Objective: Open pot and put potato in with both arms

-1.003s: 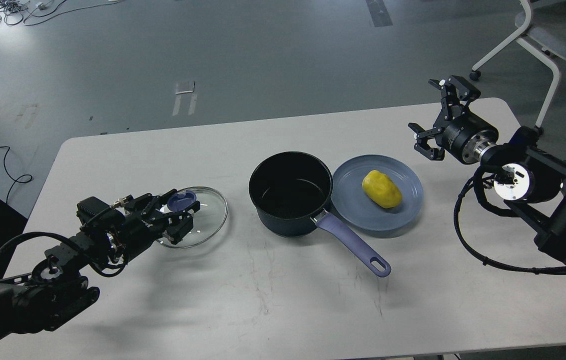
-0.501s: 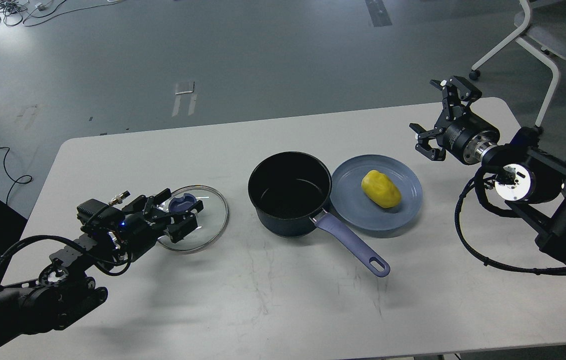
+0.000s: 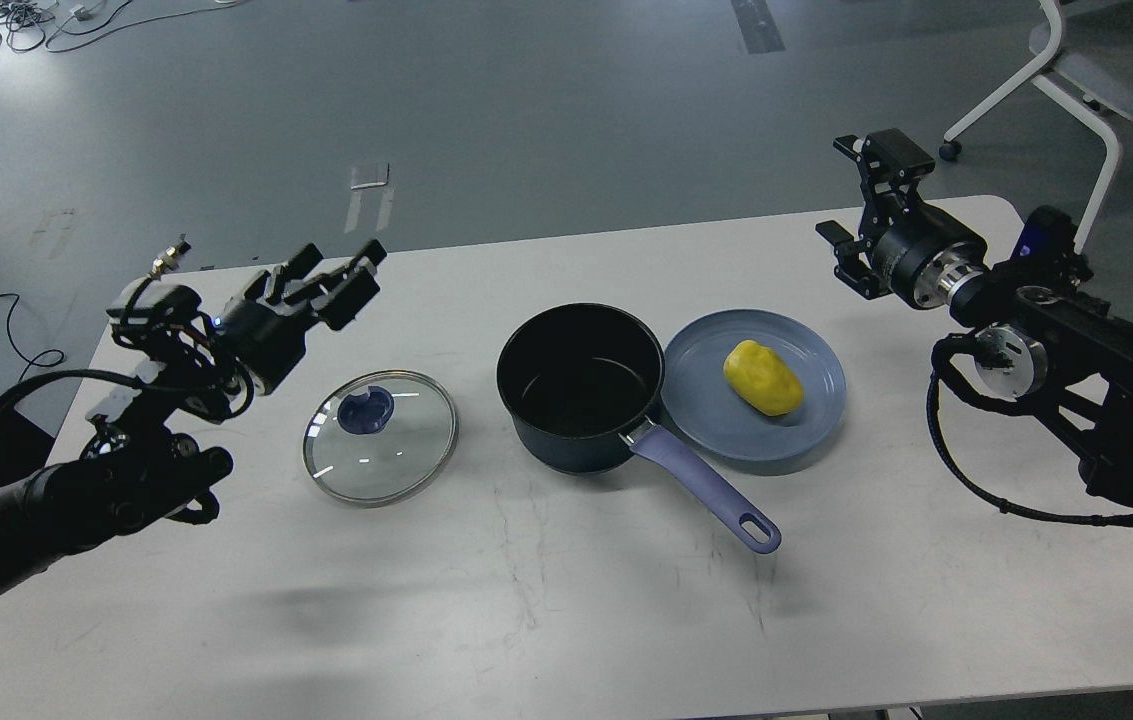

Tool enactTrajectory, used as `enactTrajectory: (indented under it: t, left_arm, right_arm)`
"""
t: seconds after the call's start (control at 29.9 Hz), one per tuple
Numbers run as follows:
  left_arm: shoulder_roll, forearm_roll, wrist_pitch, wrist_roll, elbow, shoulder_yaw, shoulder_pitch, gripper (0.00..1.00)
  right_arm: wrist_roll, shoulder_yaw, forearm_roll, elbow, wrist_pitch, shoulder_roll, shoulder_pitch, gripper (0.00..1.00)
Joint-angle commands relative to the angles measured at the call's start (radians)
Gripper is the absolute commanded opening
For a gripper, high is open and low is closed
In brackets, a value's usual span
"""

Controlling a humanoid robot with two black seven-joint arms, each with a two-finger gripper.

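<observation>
While the potato (image 3: 764, 377) lies on the plate (image 3: 696, 420) beside the uncovered pot (image 3: 581, 388), both grippers, left (image 3: 341, 282) and right (image 3: 861, 205), hover spread and empty.

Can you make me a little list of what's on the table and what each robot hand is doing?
pot: open, nothing visible inside, handle pointing toward the robot's right
lid: flat on the table, left of the pot, apart from it
potato: on the plate, right of the pot
left gripper: open, holding nothing, raised behind the lid
right gripper: open, holding nothing, behind the plate
step left: potato not yet in the pot
</observation>
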Motion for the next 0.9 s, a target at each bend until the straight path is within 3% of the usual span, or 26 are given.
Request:
enactTrajectory:
  t: [0.0,0.07,0.13,0.3,0.57,0.87]
  left_arm:
    - [-0.027,-0.289,-0.103,0.024,-0.002,-0.069,-0.085,0.98]
    - [-0.05,-0.488,-0.184,0.187,0.001,-0.113,-0.147,0.98]
    - [-0.062,-0.59,-0.242,0.263,0.001,-0.151,-0.193,0.98]
    - [-0.097,-0.655,-0.397,0.337,0.001,-0.26,-0.209,0.98]
    - [-0.107,-0.656,-0.459,0.349,-0.008,-0.302,-0.152,0.98]
    - [-0.101,-0.643,-0.45,0.308,-0.002,-0.299,-0.123,0.98]
  right_arm:
    - [0.047,-0.136,-0.275,0.009,-0.108,-0.039,0.067,1.0]
    - [0.049,-0.321,-0.512,0.012,-0.129,-0.075,0.12,1.0]
    - [0.053,-0.444,-0.676,0.006,-0.143,-0.082,0.16,1.0]
    - [0.098,-0.602,-0.843,-0.026,-0.181,-0.08,0.174,1.0]
    - [0.098,-0.69,-0.854,-0.069,-0.201,-0.076,0.151,1.0]
    - [0.101,-0.694,-0.852,-0.074,-0.24,-0.025,0.095,0.94]
